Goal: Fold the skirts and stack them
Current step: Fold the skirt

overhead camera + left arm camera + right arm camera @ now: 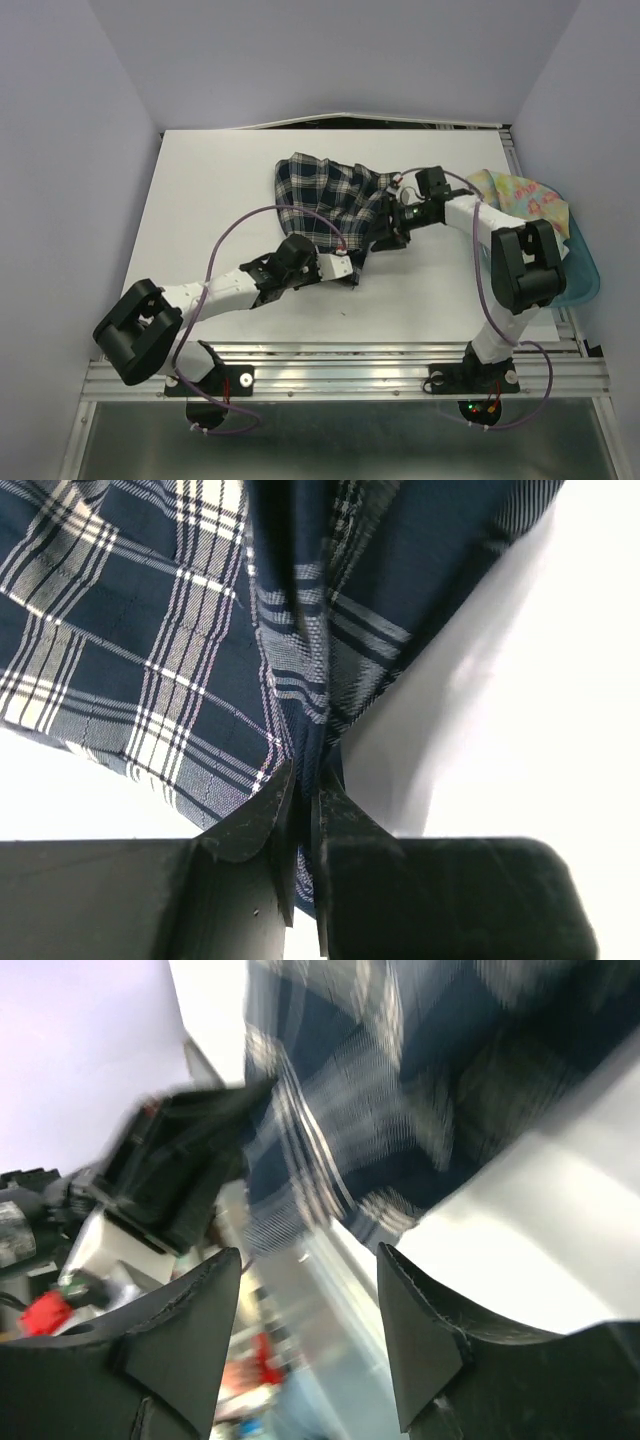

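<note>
The dark plaid skirt (325,195) lies rumpled on the white table, partly lifted at its near corner. My left gripper (345,268) is shut on that corner, and the left wrist view shows a bunched fold of the plaid skirt (150,630) pinched between the jaws of the left gripper (308,790). My right gripper (390,228) hovers at the skirt's right edge. In its own view the right gripper (310,1250) is open with nothing between the fingers, and the plaid skirt (400,1080) hangs blurred just beyond. The pastel flowered skirt (520,195) lies crumpled at the right.
A translucent teal bin (585,275) sits at the table's right edge under the flowered skirt, beside the right arm's elbow. The table's metal rail (350,375) runs along the near edge. The left arm's wrist (170,1170) shows close in the right wrist view.
</note>
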You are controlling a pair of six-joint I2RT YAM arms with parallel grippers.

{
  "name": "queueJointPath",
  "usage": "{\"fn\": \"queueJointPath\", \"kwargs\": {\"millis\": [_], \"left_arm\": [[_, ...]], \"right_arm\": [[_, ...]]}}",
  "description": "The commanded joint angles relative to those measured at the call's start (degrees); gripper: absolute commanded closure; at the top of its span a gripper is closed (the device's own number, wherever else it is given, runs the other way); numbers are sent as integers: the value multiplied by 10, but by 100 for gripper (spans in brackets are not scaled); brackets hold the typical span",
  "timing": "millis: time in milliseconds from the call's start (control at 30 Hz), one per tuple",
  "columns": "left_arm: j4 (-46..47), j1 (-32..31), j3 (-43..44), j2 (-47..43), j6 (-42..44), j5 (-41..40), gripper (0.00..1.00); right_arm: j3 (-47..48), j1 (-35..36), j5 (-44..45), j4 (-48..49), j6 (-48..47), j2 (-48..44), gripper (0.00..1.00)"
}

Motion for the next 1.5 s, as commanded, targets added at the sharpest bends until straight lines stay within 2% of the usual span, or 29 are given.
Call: {"fn": "queueJointPath", "kwargs": {"millis": [0, 33, 167, 333, 500, 600, 733, 800, 900, 1000, 1100, 1300, 1467], "left_arm": [[-117, -4, 46, -21, -11, 50, 100], [-132, -4, 51, -19, -9, 51, 100], [-205, -8, 81, -14, -12, 50, 100], [-304, -13, 142, -4, -7, 63, 100], [-414, -18, 217, 29, -19, 90, 100], [-460, -20, 252, 37, -29, 103, 100], [-518, -20, 293, 51, -34, 131, 100], [-531, -20, 316, 58, -37, 140, 100], [-541, -20, 332, 59, -40, 150, 100], [-552, -20, 337, 58, -34, 171, 100], [-570, -20, 335, 48, -23, 193, 100], [-591, -21, 376, 37, -15, 180, 100], [-610, -12, 450, 60, -19, 173, 100]], "right_arm": [[156, -43, -6, -252, -299, 16, 37], [182, -50, 3, -304, -328, 23, 37], [270, -50, 0, -309, -322, 48, 37], [373, -50, 18, -185, -212, 112, 37], [457, -11, 58, -142, -207, 186, 30], [489, 18, 60, -105, -201, 232, 30], [465, 58, 65, -40, -196, 246, 33], [436, 78, 80, -29, -221, 254, 38], [391, 103, 143, -17, -240, 266, 49], [361, 108, 203, 13, -244, 287, 55], [359, 108, 252, 26, -253, 298, 55], [326, 125, 197, 29, -251, 289, 55], [231, 178, 172, 49, -258, 238, 56]]}}
